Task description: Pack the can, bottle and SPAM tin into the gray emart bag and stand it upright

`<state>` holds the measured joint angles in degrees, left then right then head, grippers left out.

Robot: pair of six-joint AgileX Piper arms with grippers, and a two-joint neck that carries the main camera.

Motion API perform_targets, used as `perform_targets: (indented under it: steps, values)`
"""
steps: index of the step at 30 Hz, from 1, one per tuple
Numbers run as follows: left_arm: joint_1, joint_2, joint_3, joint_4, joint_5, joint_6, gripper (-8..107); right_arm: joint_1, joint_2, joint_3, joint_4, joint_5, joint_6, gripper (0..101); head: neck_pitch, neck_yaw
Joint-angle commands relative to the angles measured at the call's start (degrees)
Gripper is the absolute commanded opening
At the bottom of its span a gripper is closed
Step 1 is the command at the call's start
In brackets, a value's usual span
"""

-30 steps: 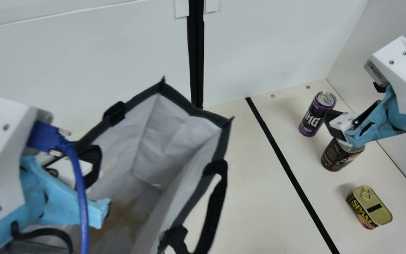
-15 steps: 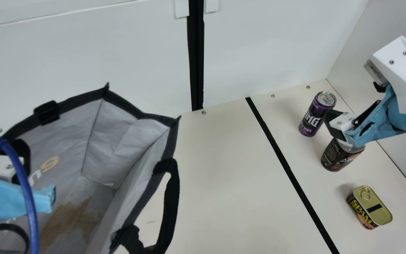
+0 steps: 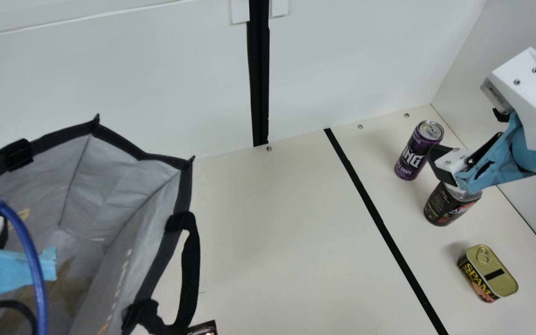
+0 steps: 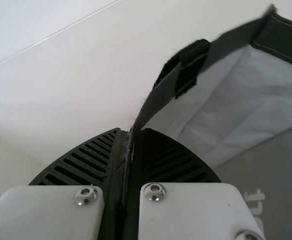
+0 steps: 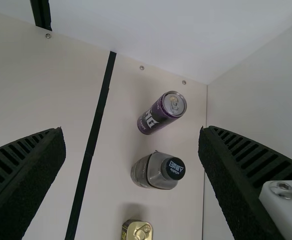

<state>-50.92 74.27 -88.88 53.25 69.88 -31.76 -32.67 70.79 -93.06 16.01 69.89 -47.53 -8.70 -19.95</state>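
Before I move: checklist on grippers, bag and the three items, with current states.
1. Left gripper shut on the rim of the gray emart bag: ok
2. Bag mouth open: ok
3. Bag base flat on the table: cannot tell
4. Right gripper open, holding nothing: ok
5. Purple can and bottle upright: ok
6. Can, bottle, SPAM tin in bag: not ok, all on table

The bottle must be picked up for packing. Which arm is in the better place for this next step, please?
Right, I would judge: the right gripper hangs open near the bottle, while the left gripper is shut on the bag.
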Motion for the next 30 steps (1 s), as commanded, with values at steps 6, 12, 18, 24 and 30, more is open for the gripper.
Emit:
perform_targets:
  steps: [6, 12, 18, 24, 30]
  values:
    - [-3.0, 0.4, 4.9, 1.4, 0.0, -5.2, -8, 0.0, 0.0, 0.0, 0.0, 0.0, 0.0, 95, -1.3, 0.0]
    - [-6.4, 1.4, 7.7, 1.0, 0.0, -9.3, -8, 0.0, 0.0, 0.0, 0.0, 0.0, 0.0, 95, -1.3, 0.0]
    - [-10.2, 2.7, 9.1, -0.6, 0.0, -12.7, -8, 0.0, 0.0, 0.0, 0.0, 0.0, 0.0, 95, -1.3, 0.0]
    - [-13.5, 4.1, 9.5, -2.4, 0.0, -15.5, -8, 0.0, 0.0, 0.0, 0.0, 0.0, 0.0, 95, -1.3, 0.0]
    - [-16.0, 4.9, 9.0, -5.0, 0.0, -17.5, -8, 0.0, 0.0, 0.0, 0.0, 0.0, 0.0, 95, -1.3, 0.0]
